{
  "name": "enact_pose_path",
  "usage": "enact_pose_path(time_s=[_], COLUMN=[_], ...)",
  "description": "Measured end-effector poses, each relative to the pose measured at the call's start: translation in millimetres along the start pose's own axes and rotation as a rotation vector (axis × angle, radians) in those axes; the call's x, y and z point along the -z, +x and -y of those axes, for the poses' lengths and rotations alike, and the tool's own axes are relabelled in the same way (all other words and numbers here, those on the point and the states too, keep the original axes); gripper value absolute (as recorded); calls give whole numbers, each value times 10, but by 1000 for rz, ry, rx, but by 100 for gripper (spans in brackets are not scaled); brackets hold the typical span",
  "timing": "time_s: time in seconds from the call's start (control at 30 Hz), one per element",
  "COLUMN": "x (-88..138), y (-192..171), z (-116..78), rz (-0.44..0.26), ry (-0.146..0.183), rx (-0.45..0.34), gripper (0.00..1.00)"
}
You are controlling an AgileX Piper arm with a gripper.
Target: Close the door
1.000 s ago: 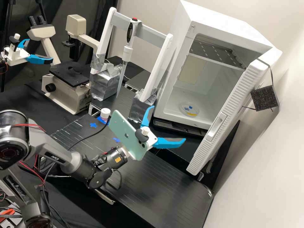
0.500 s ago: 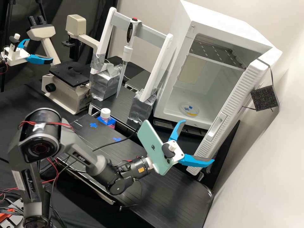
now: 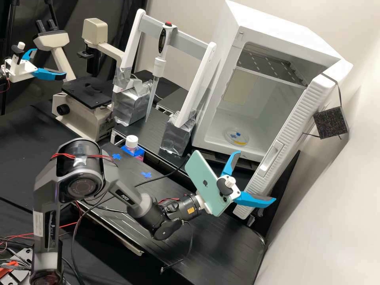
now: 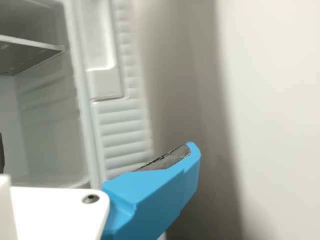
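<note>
Pincer [image 3: 257, 175] open and empty, near the door's lower end.
White and ribbed, the door [image 3: 297, 122] stands open right of centre in the high view, on its cabinet [image 3: 277, 27].

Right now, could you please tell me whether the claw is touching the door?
Cannot tell. In the high view, a blue finger of the claw overlaps the door's lower end; the wrist view shows similar overlap, with neither contact nor gap plain.
</note>
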Motion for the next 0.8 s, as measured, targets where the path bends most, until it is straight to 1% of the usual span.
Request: enact_pose_path(time_s=[0.07, 0.1, 0.13, 0.2, 0.27, 0.4, 0.47, 0.53, 0.8], x=[-13, -15, -14, -14, -8, 75, 147, 238, 502], y=[10, 10, 10, 10, 10, -48, -108, -160, -231], z=[32, 33, 35, 35, 34, 19, 17, 26, 156], rz=[2, 3, 2, 2, -1, -13, -30, -55, -139], ry=[12, 27, 31, 50, 57, 83, 85, 76, 84], rx=[9, 9, 11, 11, 13, 23, 40, 64, 138], gripper=[100, 100, 100, 100, 100, 100, 100, 100, 100])
